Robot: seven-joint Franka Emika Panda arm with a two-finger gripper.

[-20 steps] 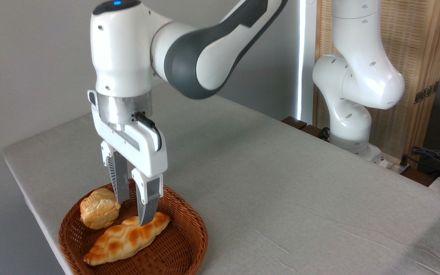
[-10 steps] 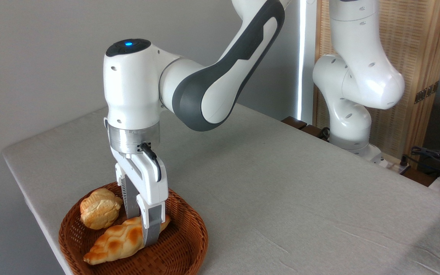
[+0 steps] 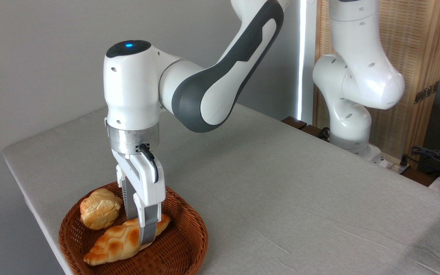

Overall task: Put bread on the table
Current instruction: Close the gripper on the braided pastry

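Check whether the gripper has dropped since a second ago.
Yes. The gripper has come down toward the basket; its fingers now straddle the braided bread, where a second ago only their tips reached it.

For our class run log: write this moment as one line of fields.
stage: grasping | pincer: closing around bread | bread: lying in basket | bun: untouched | table: no bread yet

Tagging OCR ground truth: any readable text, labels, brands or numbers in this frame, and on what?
None readable.
The arm and pincer show no lettering, only a blue light.
The bread, bun, basket and table are unmarked.
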